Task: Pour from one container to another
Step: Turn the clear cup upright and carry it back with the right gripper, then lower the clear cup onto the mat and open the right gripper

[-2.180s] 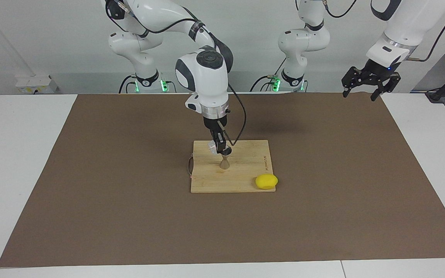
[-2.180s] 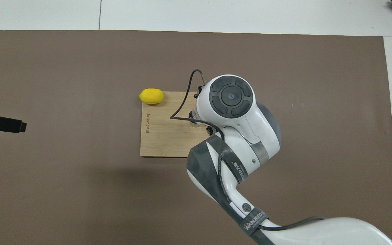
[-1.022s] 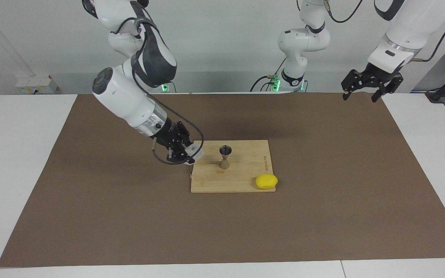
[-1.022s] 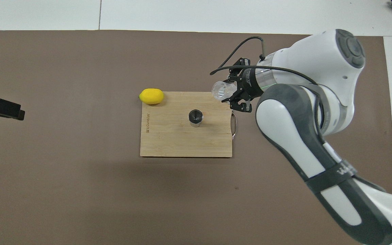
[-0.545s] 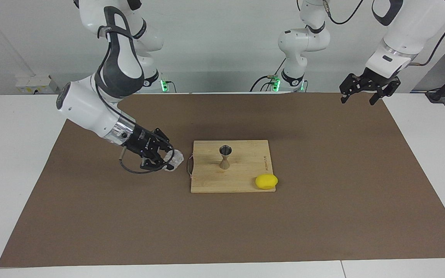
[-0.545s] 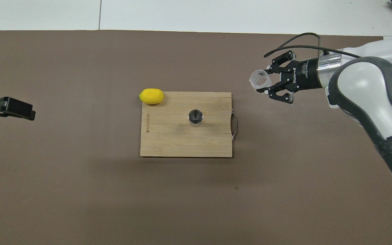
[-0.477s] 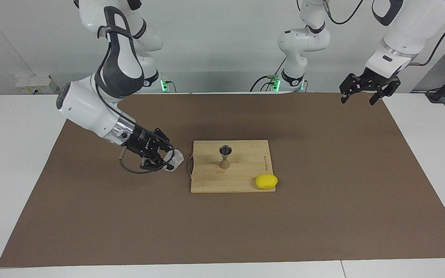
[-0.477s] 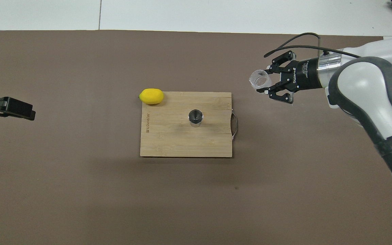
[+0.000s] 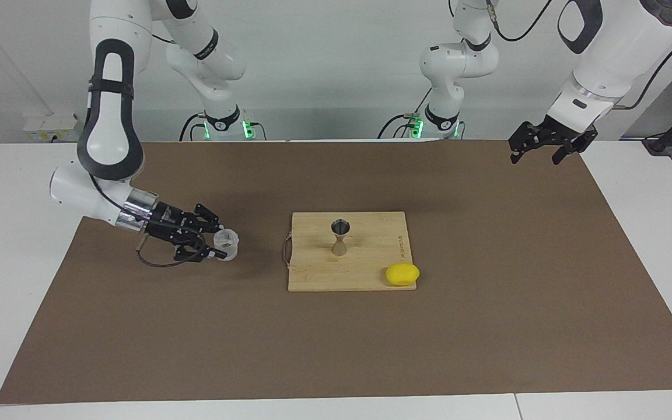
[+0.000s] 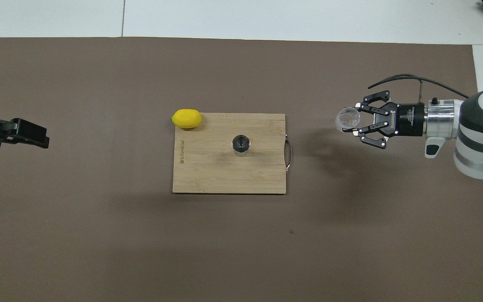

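The clear cup (image 9: 228, 245) is held in the air above the brown mat (image 9: 137, 326), toward the right arm's end of the table, well apart from the cutting board. My right gripper (image 9: 218, 241) reaches in level and is shut on the cup's sides; both also show in the overhead view, the gripper (image 10: 351, 120) around the cup (image 10: 346, 117). The silvery hourglass jigger (image 9: 340, 237) stands upright in the middle of the wooden cutting board (image 9: 371, 271), also seen from overhead (image 10: 241, 144). My left gripper (image 9: 539, 150) is open and empty, raised over the mat's corner at the left arm's end, waiting.
A yellow lemon (image 9: 402, 274) lies at the board's corner that is farther from the robots, toward the left arm's end. The board (image 10: 208, 176) has a wire handle (image 10: 289, 155) on the side toward the right arm. The brown mat covers most of the white table.
My right arm has swung the cup away from over the jigger, off the board toward its own end of the table and turned it upright. The left gripper shifted slightly.
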You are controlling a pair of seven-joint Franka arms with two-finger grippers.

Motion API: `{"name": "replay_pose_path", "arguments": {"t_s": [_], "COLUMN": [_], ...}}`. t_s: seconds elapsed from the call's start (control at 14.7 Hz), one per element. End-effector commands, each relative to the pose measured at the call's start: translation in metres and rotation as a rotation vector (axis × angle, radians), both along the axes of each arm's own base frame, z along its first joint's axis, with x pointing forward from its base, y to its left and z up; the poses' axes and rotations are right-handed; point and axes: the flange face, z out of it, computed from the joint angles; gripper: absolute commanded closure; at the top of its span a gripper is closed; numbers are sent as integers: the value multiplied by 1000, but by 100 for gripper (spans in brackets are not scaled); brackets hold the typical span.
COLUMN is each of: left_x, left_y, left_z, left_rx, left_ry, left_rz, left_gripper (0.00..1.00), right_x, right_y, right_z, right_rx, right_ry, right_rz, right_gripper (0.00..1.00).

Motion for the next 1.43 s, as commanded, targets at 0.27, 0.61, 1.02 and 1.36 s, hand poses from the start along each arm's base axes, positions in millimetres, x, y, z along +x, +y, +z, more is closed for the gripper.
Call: {"name": "replay_pose_path", "arguments": {"t_s": [0.27, 0.61, 1.02, 1.36], "left_x": [-4, -3, -2, -1], "left_y": [-2, -9, -11, -9], "left_z": [11, 11, 13, 13], "left_rx": [23, 23, 22, 21], "left_ry": [-36, -40, -52, -62], "left_rz": [25, 19, 19, 22], "left_gripper": [0, 0, 0, 0], "right_x": [-6, -23, -37, -41], "right_y": [-15, -8, -15, -32], "right_z": [-80, -104, -109, -109], "right_rx": [111, 167, 202, 188], "right_ry": [-57, -58, -46, -44], "right_rz": [-6, -42, -27, -12], "right_gripper": [100, 100, 100, 100]}}
